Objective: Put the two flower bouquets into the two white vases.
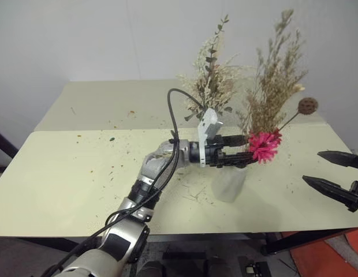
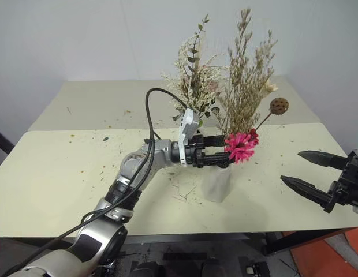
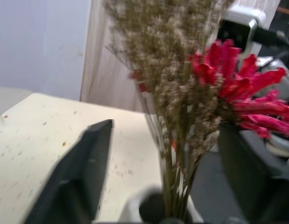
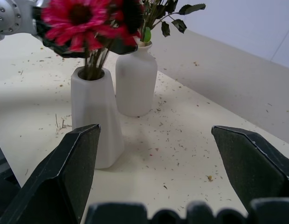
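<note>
My left jaws (image 2: 216, 151) stand released either side of the magenta-daisy bouquet (image 2: 241, 145), its stems in the tapered vase (image 4: 95, 119) on the tabletop (image 1: 63, 179), while my right jaws (image 2: 309, 170) gape empty nearby.

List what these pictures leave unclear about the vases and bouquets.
- Bottle vase: in the eye views, behind the left gripper and stems.
- Cone vase mouth: covered by the same gripper there.
- Cream bouquet: cut off by the right wrist view's edge.
- Grass bouquet: blurred in the left wrist view.
</note>
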`<control>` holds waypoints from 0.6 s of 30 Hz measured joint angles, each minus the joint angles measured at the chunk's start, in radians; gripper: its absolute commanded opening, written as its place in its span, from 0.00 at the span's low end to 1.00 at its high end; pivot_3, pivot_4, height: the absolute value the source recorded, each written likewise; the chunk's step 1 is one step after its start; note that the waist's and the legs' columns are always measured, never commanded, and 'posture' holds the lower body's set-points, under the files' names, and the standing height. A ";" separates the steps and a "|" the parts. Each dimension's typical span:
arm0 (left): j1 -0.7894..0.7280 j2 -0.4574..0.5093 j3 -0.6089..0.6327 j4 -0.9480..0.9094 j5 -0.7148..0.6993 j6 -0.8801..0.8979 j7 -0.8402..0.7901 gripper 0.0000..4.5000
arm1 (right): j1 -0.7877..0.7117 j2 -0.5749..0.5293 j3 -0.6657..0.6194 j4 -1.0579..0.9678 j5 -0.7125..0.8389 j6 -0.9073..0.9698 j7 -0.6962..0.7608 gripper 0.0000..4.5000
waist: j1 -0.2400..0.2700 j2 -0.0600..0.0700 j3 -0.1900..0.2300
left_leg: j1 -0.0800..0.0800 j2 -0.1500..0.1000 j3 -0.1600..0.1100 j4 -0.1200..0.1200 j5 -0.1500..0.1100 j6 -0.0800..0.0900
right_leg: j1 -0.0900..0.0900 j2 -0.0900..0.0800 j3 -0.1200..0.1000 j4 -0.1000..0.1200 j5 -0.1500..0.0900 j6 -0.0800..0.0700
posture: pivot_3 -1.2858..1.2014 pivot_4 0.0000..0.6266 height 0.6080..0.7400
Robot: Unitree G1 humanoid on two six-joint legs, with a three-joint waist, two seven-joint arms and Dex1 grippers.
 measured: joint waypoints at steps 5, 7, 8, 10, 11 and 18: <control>0.046 0.153 0.011 -0.079 -0.001 0.047 -0.018 1.00 | -0.024 -0.007 0.013 0.022 -0.002 -0.001 0.007 1.00 | -0.003 0.001 -0.001 | 0.001 0.000 0.000 0.000 0.000 0.000 | 0.000 0.000 0.000 0.001 0.000 0.000 | 0.52 0.24 1.00; 0.060 0.222 0.041 -0.113 -0.006 0.056 -0.022 1.00 | -0.035 -0.009 0.032 0.034 -0.004 -0.001 0.010 1.00 | -0.005 0.003 -0.002 | 0.001 0.001 0.000 0.000 0.000 0.000 | 0.000 0.000 0.000 0.001 0.000 0.000 | 0.52 0.24 1.00; 0.069 0.263 0.062 -0.129 -0.007 0.061 -0.024 1.00 | -0.042 -0.009 0.042 0.043 -0.009 -0.001 0.012 1.00 | -0.004 0.005 -0.003 | 0.001 0.001 0.000 0.000 0.000 0.000 | 0.000 0.000 0.000 0.001 0.000 0.000 | 0.52 0.24 1.00; 0.082 0.321 0.091 -0.149 -0.008 0.067 -0.028 1.00 | -0.056 -0.010 0.055 0.059 -0.013 -0.003 0.019 1.00 | -0.002 0.007 -0.004 | 0.000 0.001 0.000 0.000 0.000 0.000 | -0.001 0.000 0.000 0.000 0.000 0.000 | 0.52 0.24 1.00; 0.090 0.345 0.103 -0.162 -0.010 0.069 -0.029 1.00 | -0.064 -0.013 0.065 0.064 -0.017 -0.003 0.023 1.00 | -0.001 0.007 -0.004 | 0.000 0.000 0.000 0.000 0.000 0.000 | -0.001 0.000 0.000 0.000 0.000 0.000 | 0.52 0.24 1.00; 0.160 0.529 0.220 -0.228 -0.030 0.097 -0.030 1.00 | -0.132 -0.024 0.126 0.119 -0.041 -0.014 0.045 1.00 | -0.001 0.007 -0.004 | 0.000 0.001 -0.001 0.000 0.000 0.000 | -0.002 0.000 -0.001 0.000 0.000 0.000 | 0.52 0.24 1.00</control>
